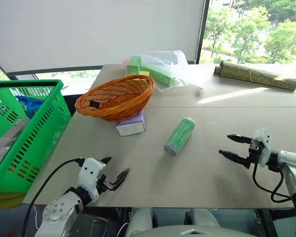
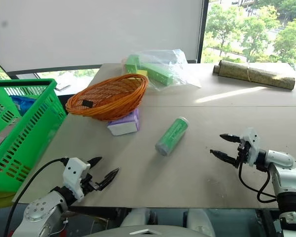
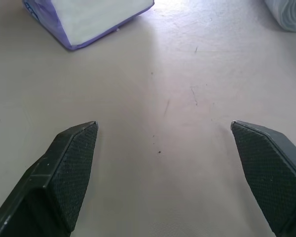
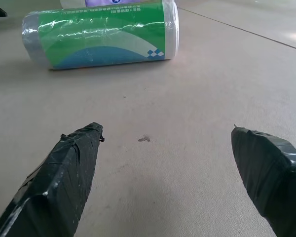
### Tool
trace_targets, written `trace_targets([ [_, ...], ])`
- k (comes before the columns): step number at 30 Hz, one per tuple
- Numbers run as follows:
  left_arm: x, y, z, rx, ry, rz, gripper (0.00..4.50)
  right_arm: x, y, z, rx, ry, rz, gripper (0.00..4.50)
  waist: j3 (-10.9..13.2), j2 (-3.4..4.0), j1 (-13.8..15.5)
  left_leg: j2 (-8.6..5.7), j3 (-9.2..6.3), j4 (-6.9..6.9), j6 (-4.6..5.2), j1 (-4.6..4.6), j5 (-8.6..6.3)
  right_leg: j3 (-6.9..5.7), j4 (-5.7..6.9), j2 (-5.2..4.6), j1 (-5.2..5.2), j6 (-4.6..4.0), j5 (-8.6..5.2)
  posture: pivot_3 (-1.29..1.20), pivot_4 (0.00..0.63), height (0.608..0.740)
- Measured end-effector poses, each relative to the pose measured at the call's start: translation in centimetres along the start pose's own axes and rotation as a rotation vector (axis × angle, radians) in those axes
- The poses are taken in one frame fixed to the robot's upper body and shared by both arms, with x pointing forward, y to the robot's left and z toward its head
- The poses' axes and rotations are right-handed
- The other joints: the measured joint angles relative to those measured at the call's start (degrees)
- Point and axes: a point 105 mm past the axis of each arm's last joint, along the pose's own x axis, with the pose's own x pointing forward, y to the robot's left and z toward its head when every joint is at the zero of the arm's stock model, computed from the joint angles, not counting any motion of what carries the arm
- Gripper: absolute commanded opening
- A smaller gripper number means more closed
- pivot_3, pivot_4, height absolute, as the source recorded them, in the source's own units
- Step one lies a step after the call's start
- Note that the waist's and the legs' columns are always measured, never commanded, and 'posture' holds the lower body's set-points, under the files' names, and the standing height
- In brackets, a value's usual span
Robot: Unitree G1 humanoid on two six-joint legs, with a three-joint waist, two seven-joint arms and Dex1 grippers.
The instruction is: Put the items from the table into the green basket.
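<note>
Reaching in from the bottom left of the frame, the left gripper (image 1: pixel 114 175) is hovering over the near edge of the table (image 1: pixel 207 168), its two black fingers spreading wide and holding nothing, its white wrist trailing a black cable. At the lower right, the right gripper (image 1: pixel 233 146) is pointing toward the middle of the frame, fingers also standing wide apart and empty, low over the tabletop. Between the two arms, near the centre, the light-green roll of plastic bags is lying on its side, slanting from upper right to lower left, well apart from both grippers. Just to its upper left, the lavender tissue packet (image 1: pixel 130 124) is lying flat, its far part tucking under the orange wicker basket (image 1: pixel 115 97), so part of it is hidden. The wicker basket is empty, with a small dark tag on its weave. Behind it, a clear bag (image 1: pixel 160 68) is holding green and yellow blocks. At the upper right, a rolled greenish mat (image 1: pixel 254 75) is lying across the table's far end. Along the left edge, the green basket (image 1: pixel 34 133) is standing beside the table, cut off by the frame; something blue is showing inside it, too unclear to identify.
</note>
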Motion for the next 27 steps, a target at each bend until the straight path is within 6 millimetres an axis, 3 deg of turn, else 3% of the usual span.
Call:
trace_targets([
  [11, -0.2, 0.1, 0.6, -0.006, -0.041, -0.01, 4.43, 0.3, -0.2, 0.5, -0.016, -0.01, 0.008, 4.5, 0.0, -0.09, 0.0, 0.13, 0.27, 0.0, 0.0, -0.02, 0.0, 0.35, 0.23, 0.19, -0.22, 0.01, 0.0, -0.09, 0.0, 0.74],
  [14, -0.4, 0.2, 0.5, -0.022, -0.047, 0.006, 4.43, 1.5, -0.4, 1.4, -0.042, -0.034, 0.012, 4.5, 0.0, -0.13, -0.3, 0.29, 0.45, 0.0, 0.0, -0.02, 0.0, 0.58, 0.28, 0.4, -0.36, -0.05, 0.05, -0.07, 0.0, 0.74],
  [18, -1.5, 0.8, 1.1, -0.084, -0.101, 0.078, 4.43, 5.3, -0.8, 5.5, -0.178, -0.086, 0.041, 4.5, 0.1, -0.31, -1.4, 0.53, 0.52, 0.0, 0.0, -0.03, 0.0, 0.69, 0.34, 0.66, -0.5, -0.06, 0.25, 0.0, 0.0, 0.74],
  [21, -2.9, 1.3, 3.6, -0.115, -0.203, 0.141, 4.43, 8.3, -0.5, 10.4, -0.32, -0.157, 0.082, 4.5, 0.2, -0.44, -0.9, 0.63, 0.45, -0.01, 0.0, -0.08, 0.0, 0.66, 0.37, 0.77, -0.56, -0.09, 0.27, 0.04, 0.0, 0.74],
  [25, -5.3, 1.6, 7.1, -0.146, -0.363, 0.209, 4.43, 13.1, 1.7, 16.6, -0.54, -0.207, 0.182, 4.5, 0.2, -0.5, 0.3, 0.66, 0.45, -0.05, -0.01, -0.12, 0.0, 0.68, 0.37, 0.83, -0.61, -0.13, 0.29, 0.09, 0.0, 0.74],
  [27, -6.1, 1.0, 8.2, -0.139, -0.4, 0.194, 4.43, 14.7, 3.0, 18.4, -0.631, -0.202, 0.234, 4.5, 0.2, -0.56, 0.8, 0.65, 0.47, -0.08, -0.03, -0.15, -0.01, 0.68, 0.3, 0.79, -0.62, -0.14, 0.29, 0.11, 0.0, 0.74],
])
